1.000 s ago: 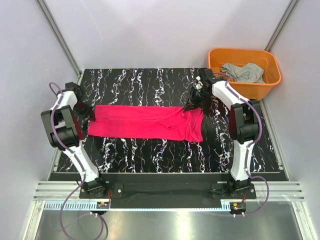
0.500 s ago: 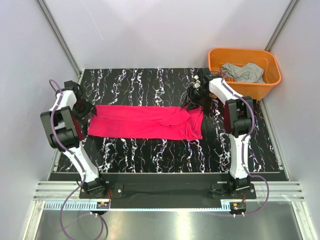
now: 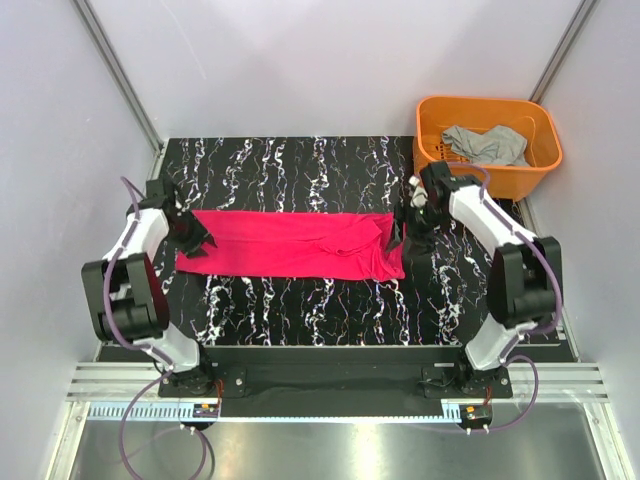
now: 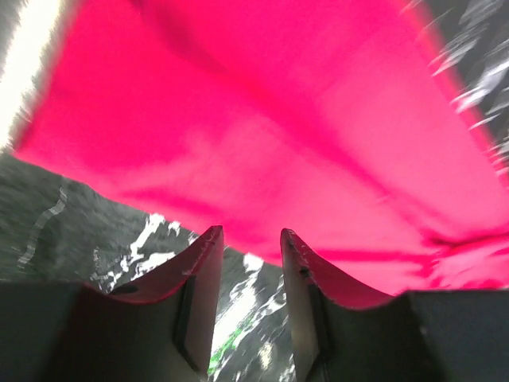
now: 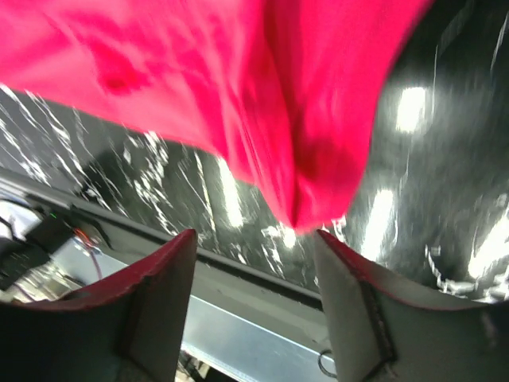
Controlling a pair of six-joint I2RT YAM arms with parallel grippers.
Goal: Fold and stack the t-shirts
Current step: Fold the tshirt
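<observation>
Red t-shirt [image 3: 290,243] is lying as a long folded strip across the middle of the black marble table [image 3: 300,310]. Left gripper [image 3: 192,240] is sitting at its left end, jaws narrowly parted, nothing between them. Right gripper [image 3: 402,236] is working the right end, jaws wide apart. Grey shirt [image 3: 487,143] is lying in the orange basket [image 3: 440,120], far right.

I have the left arm [image 3: 140,232] and right arm [image 3: 485,212] reaching low and angled inward, the left gripper [image 4: 250,232] narrowly parted, the right gripper [image 5: 254,235] spread wide.
</observation>
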